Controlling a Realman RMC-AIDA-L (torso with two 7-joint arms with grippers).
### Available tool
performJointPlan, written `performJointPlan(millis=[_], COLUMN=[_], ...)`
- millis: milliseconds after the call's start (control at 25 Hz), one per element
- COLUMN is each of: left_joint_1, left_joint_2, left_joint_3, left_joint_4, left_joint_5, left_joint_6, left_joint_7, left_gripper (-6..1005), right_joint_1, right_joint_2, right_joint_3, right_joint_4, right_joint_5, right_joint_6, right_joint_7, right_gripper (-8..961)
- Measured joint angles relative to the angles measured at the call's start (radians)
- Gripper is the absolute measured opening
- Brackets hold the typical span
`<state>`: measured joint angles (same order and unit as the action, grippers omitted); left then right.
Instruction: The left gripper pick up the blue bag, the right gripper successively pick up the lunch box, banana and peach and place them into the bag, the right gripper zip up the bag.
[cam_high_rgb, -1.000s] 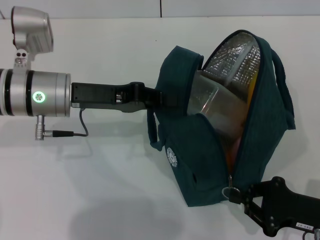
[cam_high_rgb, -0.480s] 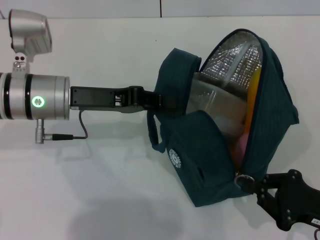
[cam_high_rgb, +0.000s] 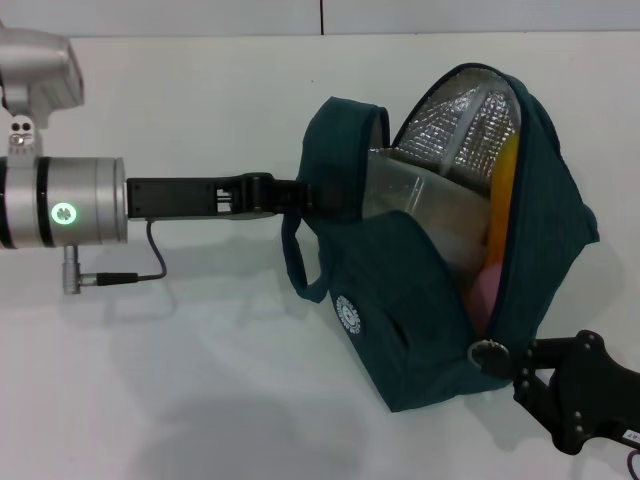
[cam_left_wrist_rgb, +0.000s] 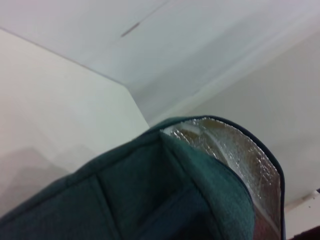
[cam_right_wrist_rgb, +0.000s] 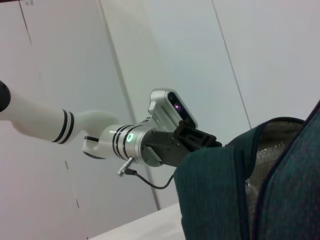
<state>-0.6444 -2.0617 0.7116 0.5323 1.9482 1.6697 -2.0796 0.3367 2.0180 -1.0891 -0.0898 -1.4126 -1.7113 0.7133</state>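
Observation:
The blue bag rests on the white table with its silver-lined mouth open toward the right. My left gripper is shut on the bag's upper left edge. Inside the bag are the clear lunch box, the yellow banana and the pink peach. My right gripper is at the bag's lower right corner, shut on the metal zipper pull at the low end of the opening. The left wrist view shows the bag's fabric and its lining. The right wrist view shows the bag and the left gripper.
The white table spreads beneath the bag. A loose carry strap hangs from the bag's left side. The left arm's silver wrist and its cable reach in from the left. A white wall stands behind the table.
The left arm drew back slightly to the left, and the bag stayed roughly in place. The right gripper rose with the zipper pull.

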Motion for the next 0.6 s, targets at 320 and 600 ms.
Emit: performJointPlan(millis=[320,600], left_joint_1=[0.057,0.106], left_joint_2=[-0.004,-0.003], left_joint_3=[-0.001,0.001], left_joint_4=[0.005,0.038], left_joint_5=[-0.118,-0.168], left_joint_6=[0.003,0.039], left_joint_7=[0.142,0.256], left_gripper=[222,610], right_joint_1=[-0.007,-0.01], right_joint_2=[-0.001,-0.001], right_joint_3=[0.0,0.004], right_joint_4=[-0.002,-0.002], right_joint_5=[0.004,0.027], right_joint_6=[-0.004,-0.018], right_joint_7=[-0.005,-0.012], right_gripper=[8,8])
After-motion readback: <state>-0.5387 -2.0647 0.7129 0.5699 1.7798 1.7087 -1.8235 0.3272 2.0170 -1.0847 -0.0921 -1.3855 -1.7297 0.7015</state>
